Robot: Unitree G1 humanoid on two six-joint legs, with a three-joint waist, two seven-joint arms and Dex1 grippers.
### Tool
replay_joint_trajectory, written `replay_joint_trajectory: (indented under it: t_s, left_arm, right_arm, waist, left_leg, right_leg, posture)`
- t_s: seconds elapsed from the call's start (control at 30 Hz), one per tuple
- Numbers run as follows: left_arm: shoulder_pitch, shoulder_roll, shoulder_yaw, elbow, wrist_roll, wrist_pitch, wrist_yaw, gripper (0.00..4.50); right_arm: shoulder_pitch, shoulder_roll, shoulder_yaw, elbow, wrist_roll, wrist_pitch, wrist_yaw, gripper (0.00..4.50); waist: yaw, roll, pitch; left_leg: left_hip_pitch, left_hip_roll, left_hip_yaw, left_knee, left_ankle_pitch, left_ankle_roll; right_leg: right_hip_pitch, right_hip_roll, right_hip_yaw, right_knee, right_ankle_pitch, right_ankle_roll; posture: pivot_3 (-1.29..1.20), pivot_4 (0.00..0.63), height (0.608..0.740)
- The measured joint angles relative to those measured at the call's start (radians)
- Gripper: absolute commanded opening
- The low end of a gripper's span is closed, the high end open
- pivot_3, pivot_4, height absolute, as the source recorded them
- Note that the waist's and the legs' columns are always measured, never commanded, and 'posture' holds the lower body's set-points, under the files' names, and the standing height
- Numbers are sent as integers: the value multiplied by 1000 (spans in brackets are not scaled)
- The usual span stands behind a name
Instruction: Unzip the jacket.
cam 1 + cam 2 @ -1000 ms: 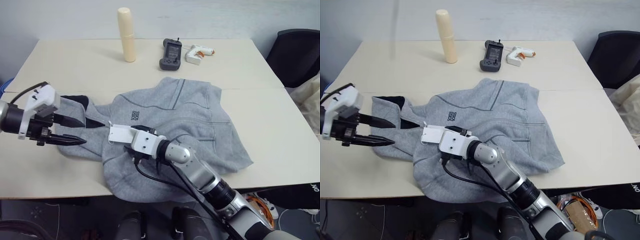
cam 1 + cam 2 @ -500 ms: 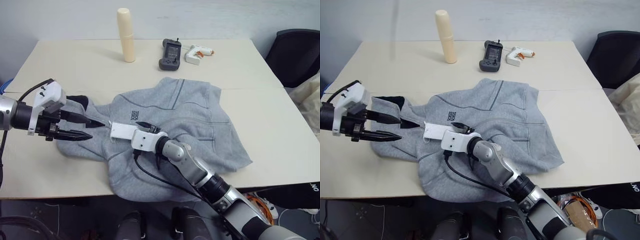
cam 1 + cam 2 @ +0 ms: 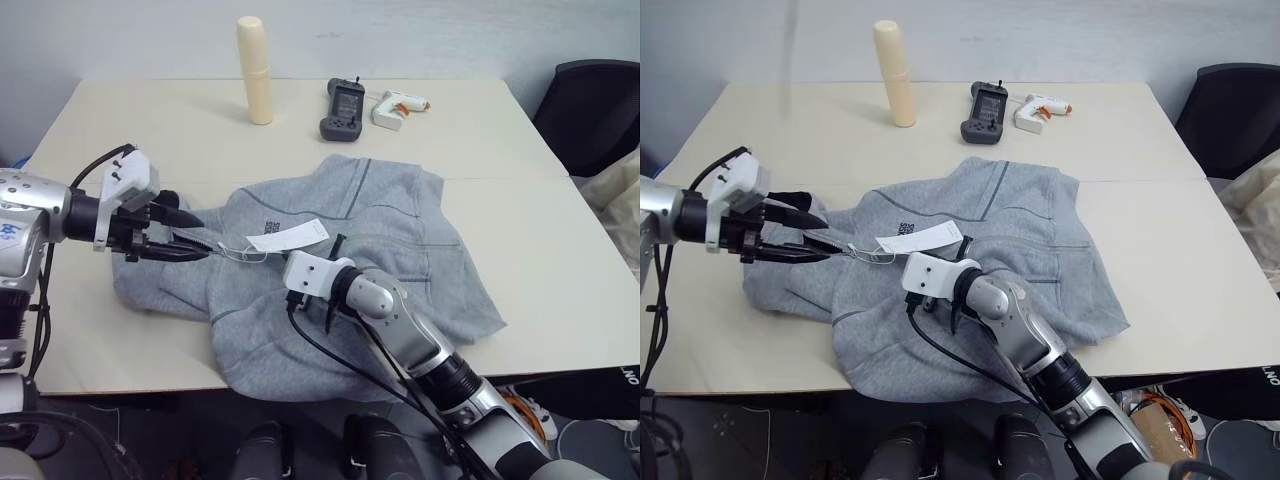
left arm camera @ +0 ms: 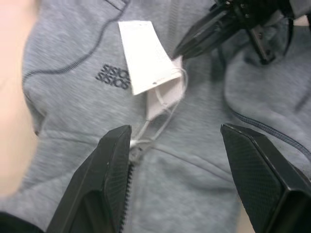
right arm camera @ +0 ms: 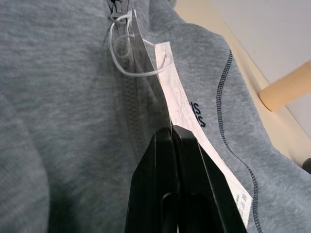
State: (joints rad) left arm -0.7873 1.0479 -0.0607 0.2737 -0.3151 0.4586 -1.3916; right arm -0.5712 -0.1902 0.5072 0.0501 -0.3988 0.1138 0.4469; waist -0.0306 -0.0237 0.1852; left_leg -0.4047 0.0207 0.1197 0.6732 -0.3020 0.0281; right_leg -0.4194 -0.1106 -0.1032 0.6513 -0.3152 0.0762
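Grey jacket (image 3: 360, 260) lies crumpled on the counter (image 3: 150, 130).
Eye views: left gripper (image 3: 188, 235) is apart near the collar. Left wrist view: white tags (image 4: 146, 58) between the fingers. Right wrist view: right gripper (image 5: 171, 133) is together, perhaps pinching a tag.

Looks like an office or lab room used as a test space. Plain pale wall behind, no decor. Two beige laminate tables (image 3: 500, 210) pushed together, seam visible between them. Black office chair (image 3: 592, 105) at the far right corner. Tabletop props set along the far edge: tall cream cylindrical bottle (image 3: 254, 68), dark grey handheld device with a small screen (image 3: 342, 108), white glue gun (image 3: 394, 106) just beside it. Grey fleece jacket (image 3: 400, 250) spread out on the table like a test item. Dark floor under the table, cables and an orange-trimmed object (image 3: 515, 405) near the right side.
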Motion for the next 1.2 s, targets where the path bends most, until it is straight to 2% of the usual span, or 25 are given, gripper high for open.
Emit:
replay_joint_trajectory:
  t_s: [0.07,0.23,0.5,0.73,0.83,0.97,1.07,1.2]
  left_arm:
    - [-7,-7,0,18,11,-10,-6,3073]
    - [-7,-9,0,22,27,-20,-24,3073]
    - [-7,-9,0,16,27,-12,-39,3073]
    - [-3,-8,2,2,26,4,-42,3073]
    - [3,-8,3,-7,26,9,-41,3073]
    - [18,-9,3,-24,26,6,-43,3073]
    - [15,-22,-1,-16,38,-21,-47,3073]
    - [-20,-63,-59,80,107,-174,-67,3073]
  right_arm:
    - [0,-16,11,15,-17,-21,4,523]
    - [1,-25,31,39,-72,-39,-9,2087]
    - [-1,-19,41,52,-125,-117,-39,2087]
    - [-121,67,39,249,-142,-159,-104,2087]
    - [-157,91,37,341,-135,-188,-114,1488]
    - [-157,92,28,354,-106,-204,-108,104]
    - [-130,80,7,295,-82,-198,-80,38]
    - [-83,57,-30,166,-46,-137,-27,38]
  waist:
    - [-3,0,0]
    - [-3,0,0]
    - [-2,0,0]
    - [-8,0,0]
    - [-10,0,0]
    - [-15,0,0]
    - [-13,0,0]
    - [-6,0,0]
  left_leg:
    - [0,1,0,0,0,0]
    - [0,1,0,1,0,0]
    - [0,1,0,3,0,0]
    - [0,2,0,4,0,0]
    - [0,2,0,5,0,0]
    - [0,2,0,5,0,0]
    - [0,2,0,5,0,0]
    - [-1,2,0,6,0,0]
  right_leg:
    - [0,0,0,0,0,0]
    - [0,-1,0,0,0,0]
    - [0,-1,1,2,0,0]
    - [0,0,1,3,0,-1]
    - [0,0,1,3,-1,-1]
    - [0,-1,1,3,-1,-1]
    - [0,-1,1,3,-1,-1]
    - [0,0,1,4,-1,-1]
  posture:
    - [0,150,740]
    - [0,150,740]
    - [0,150,740]
    - [0,150,740]
    - [0,150,740]
    - [0,150,740]
    - [0,150,740]
    - [0,150,740]
